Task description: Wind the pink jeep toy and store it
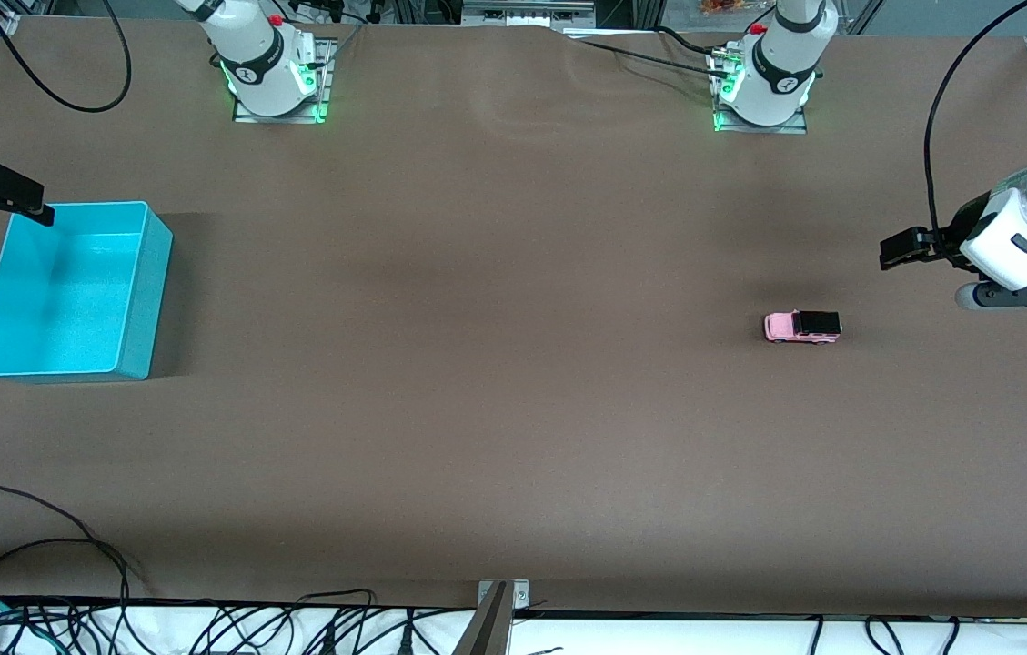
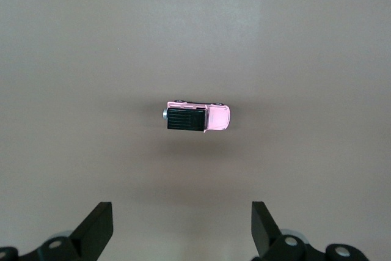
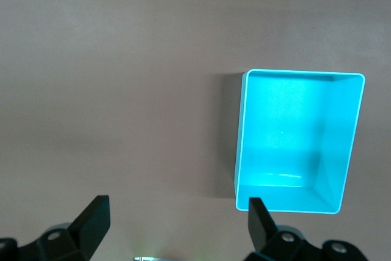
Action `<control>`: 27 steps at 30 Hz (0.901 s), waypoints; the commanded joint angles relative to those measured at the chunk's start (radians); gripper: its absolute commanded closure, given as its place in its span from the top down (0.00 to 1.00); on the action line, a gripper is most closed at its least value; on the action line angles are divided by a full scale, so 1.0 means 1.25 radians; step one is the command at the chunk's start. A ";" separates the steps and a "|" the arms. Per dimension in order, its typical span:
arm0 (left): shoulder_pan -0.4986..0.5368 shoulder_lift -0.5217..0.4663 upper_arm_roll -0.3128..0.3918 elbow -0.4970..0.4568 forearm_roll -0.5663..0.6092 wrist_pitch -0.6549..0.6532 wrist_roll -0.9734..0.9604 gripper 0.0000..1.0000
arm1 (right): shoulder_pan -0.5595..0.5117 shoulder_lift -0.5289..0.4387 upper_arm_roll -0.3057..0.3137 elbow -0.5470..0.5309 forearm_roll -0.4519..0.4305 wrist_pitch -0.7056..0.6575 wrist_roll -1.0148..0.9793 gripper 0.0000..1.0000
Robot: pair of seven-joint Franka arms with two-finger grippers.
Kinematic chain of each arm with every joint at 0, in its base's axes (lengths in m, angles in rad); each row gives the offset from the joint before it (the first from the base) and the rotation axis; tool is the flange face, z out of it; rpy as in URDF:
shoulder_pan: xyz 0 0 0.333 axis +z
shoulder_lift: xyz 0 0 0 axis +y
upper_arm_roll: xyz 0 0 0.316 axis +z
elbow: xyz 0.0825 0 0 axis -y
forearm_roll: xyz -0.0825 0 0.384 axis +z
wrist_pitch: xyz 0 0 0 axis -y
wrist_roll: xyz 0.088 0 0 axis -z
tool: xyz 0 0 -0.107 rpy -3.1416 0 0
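Note:
The pink jeep toy [image 1: 802, 327] stands on its wheels on the brown table toward the left arm's end; its body is light pink and its roof black. In the left wrist view the jeep [image 2: 197, 117] lies well ahead of my left gripper [image 2: 181, 230], which is open and holds nothing. In the front view the left gripper [image 1: 897, 250] hangs in the air beside the jeep, closer to the table's end. My right gripper [image 1: 4, 205] hovers open and empty by a corner of the turquoise bin [image 1: 154, 273], its fingers [image 3: 91, 218] spread wide.
The turquoise bin [image 3: 241, 132] sits open-topped with nothing in it at the right arm's end of the table. Black cables [image 1: 67, 555] trail along the table edge nearest the front camera. A metal bracket [image 1: 502, 596] sits at the middle of that edge.

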 commanded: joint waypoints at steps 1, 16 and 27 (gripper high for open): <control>0.007 -0.005 -0.001 -0.004 -0.017 -0.001 0.014 1.00 | 0.002 0.001 0.000 0.012 0.014 -0.015 0.001 1.00; 0.007 0.001 -0.001 -0.004 -0.017 -0.001 0.014 1.00 | 0.002 0.001 0.000 0.011 0.015 -0.008 0.001 1.00; 0.009 0.003 -0.001 -0.004 -0.018 -0.001 0.014 1.00 | -0.001 0.000 -0.002 0.011 0.015 -0.017 -0.006 1.00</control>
